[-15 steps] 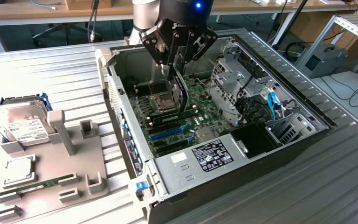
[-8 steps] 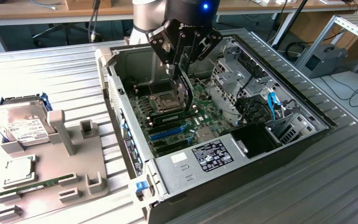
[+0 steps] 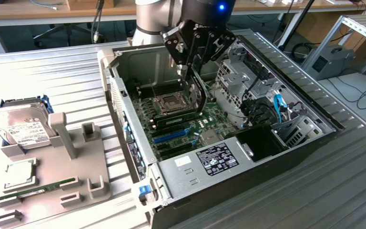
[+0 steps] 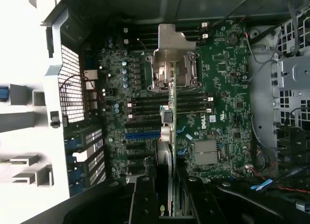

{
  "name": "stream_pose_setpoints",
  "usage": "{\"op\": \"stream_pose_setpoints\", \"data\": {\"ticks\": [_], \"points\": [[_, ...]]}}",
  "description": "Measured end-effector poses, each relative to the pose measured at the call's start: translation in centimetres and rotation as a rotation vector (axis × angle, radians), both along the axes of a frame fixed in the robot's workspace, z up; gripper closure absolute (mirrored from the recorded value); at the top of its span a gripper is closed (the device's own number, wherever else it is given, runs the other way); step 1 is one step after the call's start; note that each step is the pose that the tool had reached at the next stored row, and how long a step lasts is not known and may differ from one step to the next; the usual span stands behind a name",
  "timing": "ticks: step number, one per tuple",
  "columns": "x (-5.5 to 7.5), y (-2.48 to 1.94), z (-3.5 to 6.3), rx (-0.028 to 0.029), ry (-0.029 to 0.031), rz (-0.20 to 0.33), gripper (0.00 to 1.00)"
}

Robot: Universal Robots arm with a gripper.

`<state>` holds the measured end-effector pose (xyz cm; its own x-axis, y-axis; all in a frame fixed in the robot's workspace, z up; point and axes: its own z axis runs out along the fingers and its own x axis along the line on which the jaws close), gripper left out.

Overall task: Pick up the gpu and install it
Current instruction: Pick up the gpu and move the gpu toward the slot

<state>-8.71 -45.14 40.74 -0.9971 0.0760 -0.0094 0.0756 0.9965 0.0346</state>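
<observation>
Ribbed metal table (image 3: 55, 71) bears case (image 3: 146, 58) where end effector (image 3: 192, 74) grips gpu (image 3: 200, 98).

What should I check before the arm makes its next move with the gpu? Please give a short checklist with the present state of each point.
1. Grip: the gripper is closed on the gpu: ok.
2. Place: the gpu hangs inside the open case, over the motherboard: ok.
3. Card edge lined up with the blue slot: cannot tell.
4. The blue cable lies apart from the card, toward the exterior view's right: ok.
5. Card seated in a slot: not ok, it seems to hang above the board.
</observation>
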Motion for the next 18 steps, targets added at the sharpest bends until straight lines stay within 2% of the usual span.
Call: {"op": "stream_pose_setpoints", "data": {"ticks": [6, 18], "points": [[1.0, 0.0, -0.05, 0.0001, 0.0006, 0.0, 0.74], [4.1, 0.0, -0.2, 0.0, 0.0019, 0.0, 0.74]]}}
